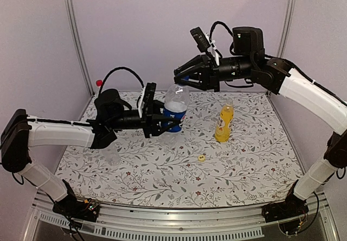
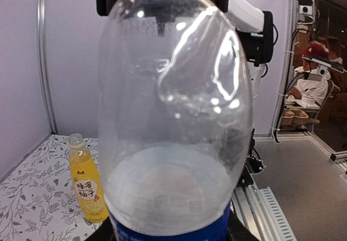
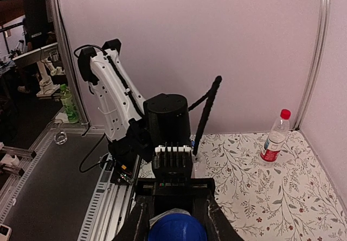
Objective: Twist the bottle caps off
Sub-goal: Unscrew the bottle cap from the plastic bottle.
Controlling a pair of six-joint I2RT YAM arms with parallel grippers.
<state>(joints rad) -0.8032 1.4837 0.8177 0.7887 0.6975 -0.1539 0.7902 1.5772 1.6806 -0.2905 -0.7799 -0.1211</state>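
Two grippers on one bottle, one at the body, one at the top.

The left gripper [image 1: 171,122] pinches the blue-label bottle [image 1: 177,97] round its label and holds it upright; whether the base clears the table [image 1: 162,178] I cannot tell from here. Straight above it, the right gripper [image 1: 180,80] has its fingers pressed onto the blue cap [image 3: 177,228] from either side. The yellow bottle [image 1: 224,122] stands below the right gripper, well apart from it, and the red-white label bottle [image 3: 274,140] stands behind the left arm in the far corner.
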